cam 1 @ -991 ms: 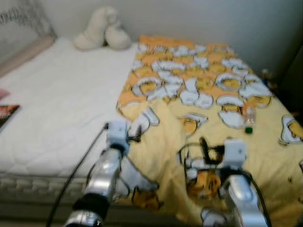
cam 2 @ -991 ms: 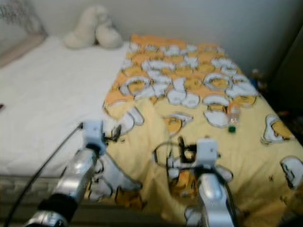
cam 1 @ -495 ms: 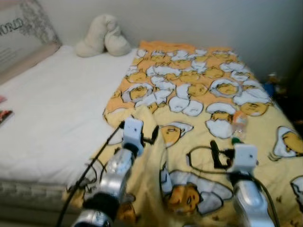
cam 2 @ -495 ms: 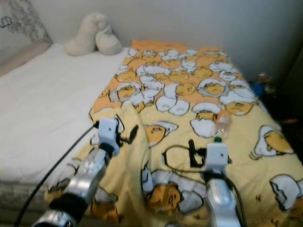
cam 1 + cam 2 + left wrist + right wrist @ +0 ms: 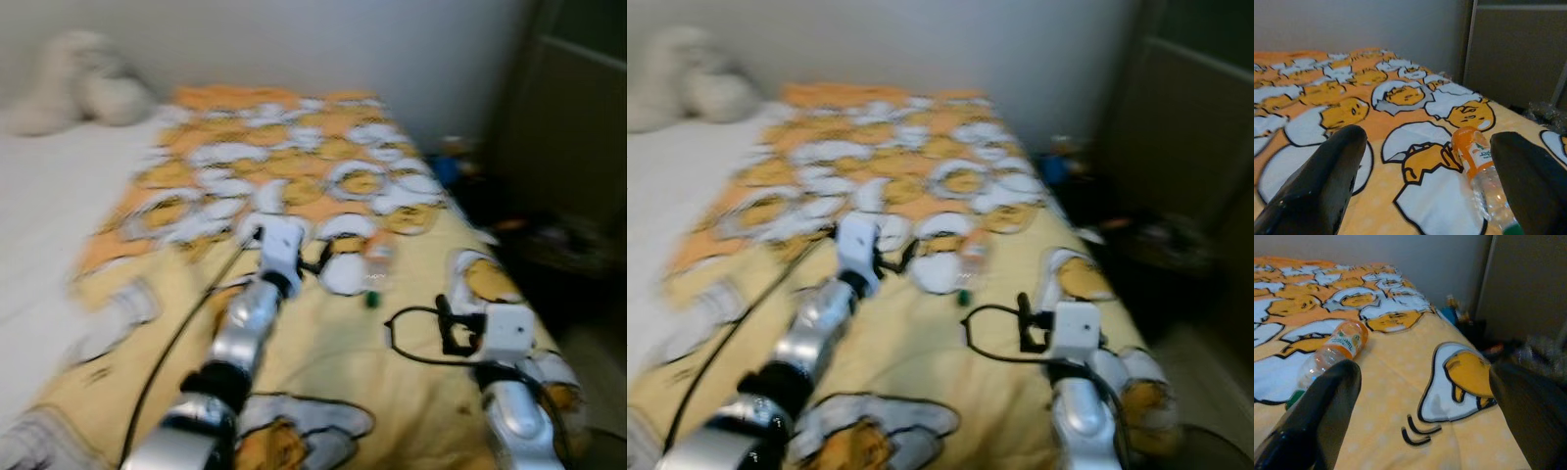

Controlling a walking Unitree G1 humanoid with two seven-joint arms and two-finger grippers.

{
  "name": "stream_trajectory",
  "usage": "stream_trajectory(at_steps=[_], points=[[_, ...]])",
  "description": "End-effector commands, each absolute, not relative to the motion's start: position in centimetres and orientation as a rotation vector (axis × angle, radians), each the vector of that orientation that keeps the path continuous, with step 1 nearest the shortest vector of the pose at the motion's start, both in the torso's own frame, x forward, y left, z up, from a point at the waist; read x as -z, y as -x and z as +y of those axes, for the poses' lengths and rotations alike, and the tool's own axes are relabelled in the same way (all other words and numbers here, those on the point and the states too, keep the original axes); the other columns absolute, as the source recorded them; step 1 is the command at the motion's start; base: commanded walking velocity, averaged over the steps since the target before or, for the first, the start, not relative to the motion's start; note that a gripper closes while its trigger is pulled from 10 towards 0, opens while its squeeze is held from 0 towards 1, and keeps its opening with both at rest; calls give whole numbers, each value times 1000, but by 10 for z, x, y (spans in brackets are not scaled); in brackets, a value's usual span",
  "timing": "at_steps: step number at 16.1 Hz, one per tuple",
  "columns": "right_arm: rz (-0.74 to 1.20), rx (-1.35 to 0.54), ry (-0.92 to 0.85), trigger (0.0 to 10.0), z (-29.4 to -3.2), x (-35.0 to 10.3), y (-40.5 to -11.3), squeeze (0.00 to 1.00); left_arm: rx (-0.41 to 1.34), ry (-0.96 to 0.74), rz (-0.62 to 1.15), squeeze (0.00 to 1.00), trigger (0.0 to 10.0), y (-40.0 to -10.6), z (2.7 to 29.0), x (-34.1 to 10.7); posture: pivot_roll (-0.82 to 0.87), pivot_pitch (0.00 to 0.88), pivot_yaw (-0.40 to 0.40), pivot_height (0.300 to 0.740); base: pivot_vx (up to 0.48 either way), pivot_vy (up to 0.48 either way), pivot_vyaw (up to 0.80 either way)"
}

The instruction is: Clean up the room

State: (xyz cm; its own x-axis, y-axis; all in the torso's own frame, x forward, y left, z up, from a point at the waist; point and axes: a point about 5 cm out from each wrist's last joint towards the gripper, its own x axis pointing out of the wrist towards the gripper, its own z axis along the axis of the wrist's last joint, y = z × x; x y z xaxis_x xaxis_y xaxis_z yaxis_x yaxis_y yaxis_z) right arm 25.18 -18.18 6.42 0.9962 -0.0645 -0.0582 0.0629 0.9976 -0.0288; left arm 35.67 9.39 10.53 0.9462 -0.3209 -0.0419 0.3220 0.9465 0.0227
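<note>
I see the plastic bottle [image 5: 377, 271] lying on its side on the yellow egg-print bedspread [image 5: 323, 147], roughly between my two arms and a little ahead of both. Its orange label end points toward the far end of the bed and its green cap [image 5: 372, 300] points back toward me, so the long axis runs roughly along my line of reach.

The left gripper [image 5: 1430, 181] is the closer one: in its wrist view the bottle [image 5: 1481, 178] sits just inside one finger, off centre in a wide-open gap, nothing held. The right gripper [image 5: 1422, 418] is also spread wide and empty; its wrist view puts the bottle [image 5: 1327, 360] just beyond and outside one finger [image 5: 1312, 416].

My judgement is that the left arm has the shorter approach, but the jaws need shifting sideways toward the bottle to straddle it across its width.
</note>
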Motion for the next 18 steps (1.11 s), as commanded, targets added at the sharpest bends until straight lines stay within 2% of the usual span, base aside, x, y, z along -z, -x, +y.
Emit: stream_trajectory(at_steps=[1,3,4,6,7,9,11,12,16,18], points=[[64,67,40,10000,-184,-64,-249,0,302,-11,89,1000,10000,-360,92,-101,-72,0,44,740,322,-352,-656],[62,43,54,10000,-180,-65,-241,0,276,-15,160,1000,10000,-367,84,-100,-102,0,44,740,388,-174,-328],[70,41,58,10000,-179,-65,-234,0,254,3,197,0,10000,-369,81,-100,-118,0,39,740,0,0,0],[93,48,58,10000,-181,-64,-215,0,222,-34,224,0,10000,-372,74,-103,-157,48,29,740,0,0,0],[103,43,72,10000,-182,-66,-202,0,183,-35,222,0,10000,-374,72,-106,-203,108,24,740,0,0,0],[145,63,83,10000,-187,-67,-177,0,76,-147,151,0,10000,-380,71,-119,-260,164,6,740,0,0,0],[193,67,100,10000,-186,-72,-148,0,26,-180,148,0,10000,-382,73,-122,-310,219,-5,740,0,0,0],[203,75,100,10000,-186,-73,-143,0,30,-151,157,0,10000,-381,73,-121,-315,224,-6,740,0,0,0],[260,103,103,10000,-188,-79,-117,0,36,-228,205,0,10000,-375,81,-104,-354,290,-24,740,0,0,0],[304,92,114,10000,-186,-82,-104,0,-59,-317,183,0,10000,-376,97,-105,-377,326,-48,740,0,0,0]])
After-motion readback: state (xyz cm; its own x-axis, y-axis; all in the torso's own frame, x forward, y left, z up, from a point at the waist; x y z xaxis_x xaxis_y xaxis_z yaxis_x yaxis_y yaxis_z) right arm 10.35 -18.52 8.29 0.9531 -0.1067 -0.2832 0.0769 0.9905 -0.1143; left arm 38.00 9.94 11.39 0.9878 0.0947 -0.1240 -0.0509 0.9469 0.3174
